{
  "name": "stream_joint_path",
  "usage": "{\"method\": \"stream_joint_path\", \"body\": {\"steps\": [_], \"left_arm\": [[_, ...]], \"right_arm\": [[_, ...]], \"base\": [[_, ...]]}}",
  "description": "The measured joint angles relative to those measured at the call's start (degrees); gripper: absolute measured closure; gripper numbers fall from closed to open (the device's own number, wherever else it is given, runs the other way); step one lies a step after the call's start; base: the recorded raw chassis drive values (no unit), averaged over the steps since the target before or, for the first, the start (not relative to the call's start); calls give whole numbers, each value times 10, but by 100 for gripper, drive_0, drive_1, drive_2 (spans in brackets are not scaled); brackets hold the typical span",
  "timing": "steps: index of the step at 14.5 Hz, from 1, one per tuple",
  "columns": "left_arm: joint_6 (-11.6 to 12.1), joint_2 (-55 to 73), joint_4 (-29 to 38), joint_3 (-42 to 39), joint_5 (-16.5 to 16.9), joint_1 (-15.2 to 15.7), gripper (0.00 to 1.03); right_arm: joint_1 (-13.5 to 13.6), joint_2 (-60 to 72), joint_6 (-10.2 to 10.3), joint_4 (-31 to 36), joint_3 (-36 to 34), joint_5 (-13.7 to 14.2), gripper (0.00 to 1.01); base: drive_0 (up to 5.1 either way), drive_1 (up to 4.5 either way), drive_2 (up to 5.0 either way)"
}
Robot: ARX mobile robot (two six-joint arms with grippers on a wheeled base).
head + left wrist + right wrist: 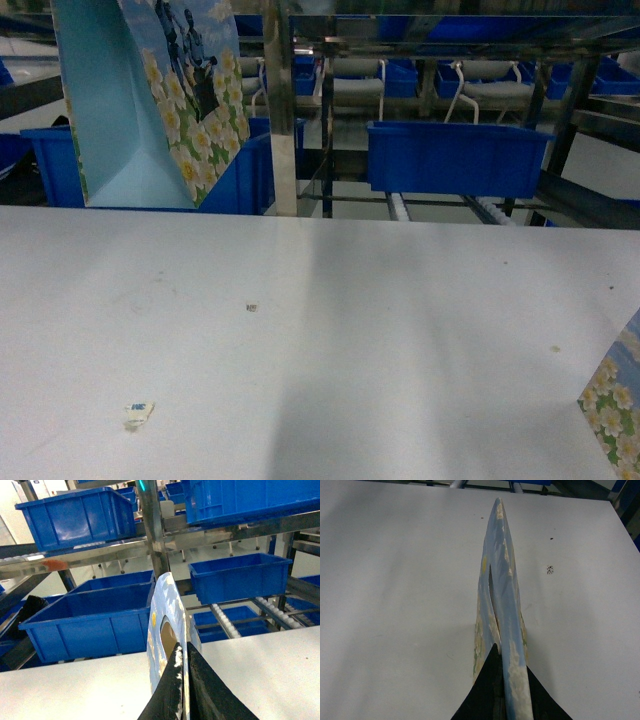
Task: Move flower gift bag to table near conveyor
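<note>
One flower gift bag (170, 100), pale blue with white daisies, hangs at the far left edge of the white table (330, 340), in front of the conveyor (400, 208). The left wrist view shows it edge-on (167, 625), and my left gripper (184, 652) is shut on its top edge. A second flower gift bag (615, 400) shows only a corner at the near right. My right gripper (507, 655) is shut on its folded top (500, 590) above the table (395, 580). Neither gripper appears in the head view.
Blue crates (455, 155) (90, 625) sit on the conveyor's roller lanes (227, 622) just past the table's far edge. A steel upright (280, 110) stands right of the hanging bag. A small paper scrap (138, 413) lies on the table near left.
</note>
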Motion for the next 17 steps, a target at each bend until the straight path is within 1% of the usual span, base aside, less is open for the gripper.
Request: {"method": "stream_joint_path", "body": {"steps": [2,3,5,6,7,8,9,10,11,12,13,14,16,17], "left_arm": [[0,0,0,0,0,0,101],[0,0,0,0,0,0,101],[0,0,0,0,0,0,101],[0,0,0,0,0,0,101],[0,0,0,0,0,0,101],[0,0,0,0,0,0,101],[0,0,0,0,0,0,101],[0,0,0,0,0,0,101],[0,0,0,0,0,0,101],[0,0,0,0,0,0,101],[0,0,0,0,0,0,101],[0,0,0,0,0,0,101],[0,0,0,0,0,0,101],[0,0,0,0,0,0,101]], "right_arm": [[-1,0,9,4,-7,1,99],[-6,0,10,5,-10,-1,94],[-25,-7,11,-11,-11,-10,74],[-35,-10,10,-18,-12,-23,64],[-47,-20,5,-28,-12,-32,53],[-56,-32,2,-35,-11,-40,46],[-68,-56,-2,-51,-8,-47,35],[-75,-76,-4,-66,-5,-52,26],[-79,-106,-8,-89,2,-57,13],[-79,-135,-11,-110,7,-59,2],[-76,-179,-12,-142,10,-58,4],[-65,-218,-12,-169,10,-51,3],[-45,-272,-12,-205,10,-33,3],[-31,-304,-12,-226,10,-20,3]], "base": [[0,0,0],[0,0,0],[0,0,0],[0,0,0],[0,0,0],[0,0,0],[0,0,0],[0,0,0],[0,0,0],[0,0,0],[0,0,0],[0,0,0],[0,0,0],[0,0,0]]}}
